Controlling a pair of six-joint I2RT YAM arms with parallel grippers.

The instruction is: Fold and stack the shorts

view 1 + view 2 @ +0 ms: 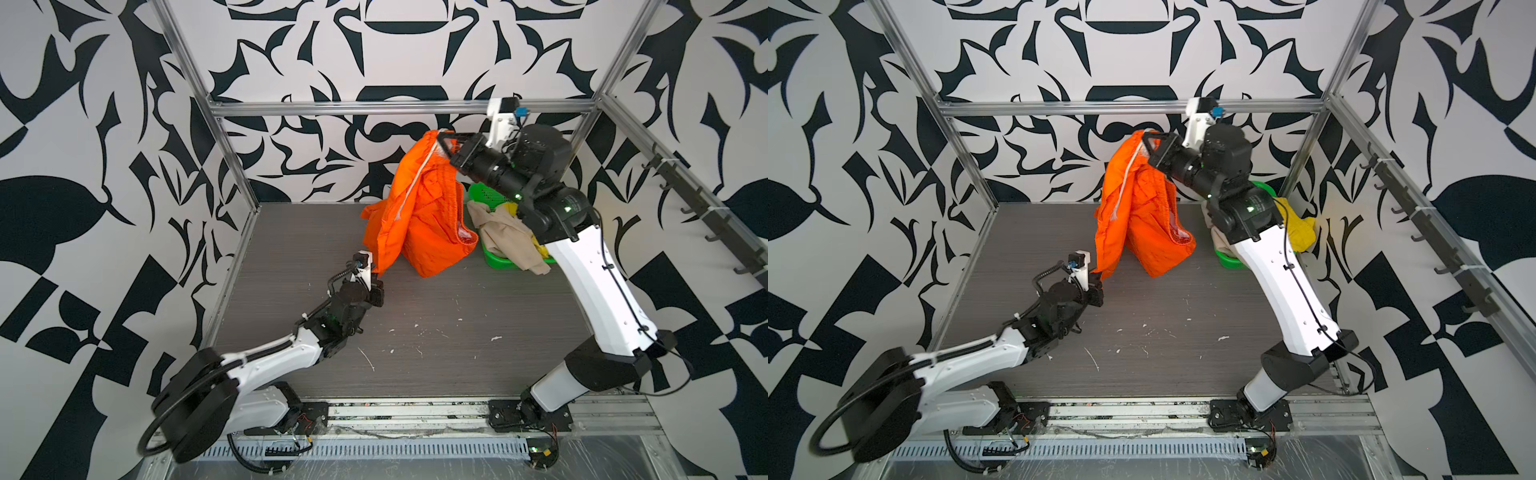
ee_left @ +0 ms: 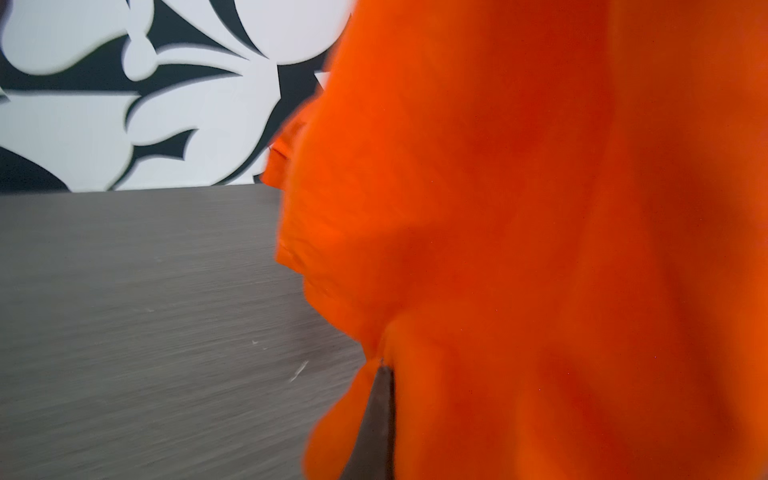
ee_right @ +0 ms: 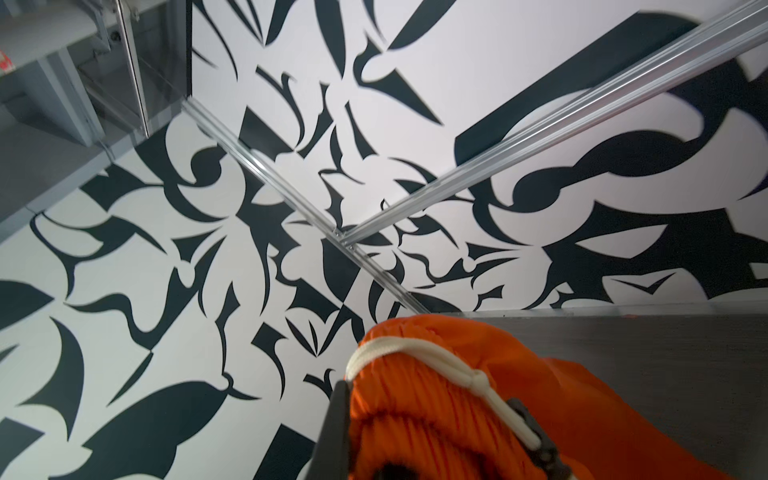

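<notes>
- orange shorts (image 1: pixel 419 208) hang in the air above the table (image 1: pixel 415 332), toward its far side, and their lowest corner is the part nearest the front edge.
- left gripper (image 1: pixel 376 274) sits low at that corner with its claw pressed together. by both top views it is pinching the hem. i judge this second hold is there so the cloth can be drawn out wide and laid flat for folding.
- right gripper (image 1: pixel 444 143), farther back and high up, is pinched on the bunched waistband, so the legs drop free under their own weight.
- at the far right of the table, the green basket (image 1: pixel 482 193) holds the beige shorts (image 1: pixel 507 237) and the yellow shorts (image 1: pixel 1298 228). both spill over its rim, so they look set aside for later. nothing is folded or stacked yet.
- the left wrist view is mostly filled with orange cloth lying around one dark finger (image 2: pixel 380 415). it gives the close contact but not the whole claw, and only the top views place the grip at the hem.
- the right wrist view shows what the top views leave small: the gathered elastic and the white drawstring (image 3: pixel 436 368) clamped between the fingers (image 3: pixel 336 432).
- neither wrist view shows the basket.
</notes>
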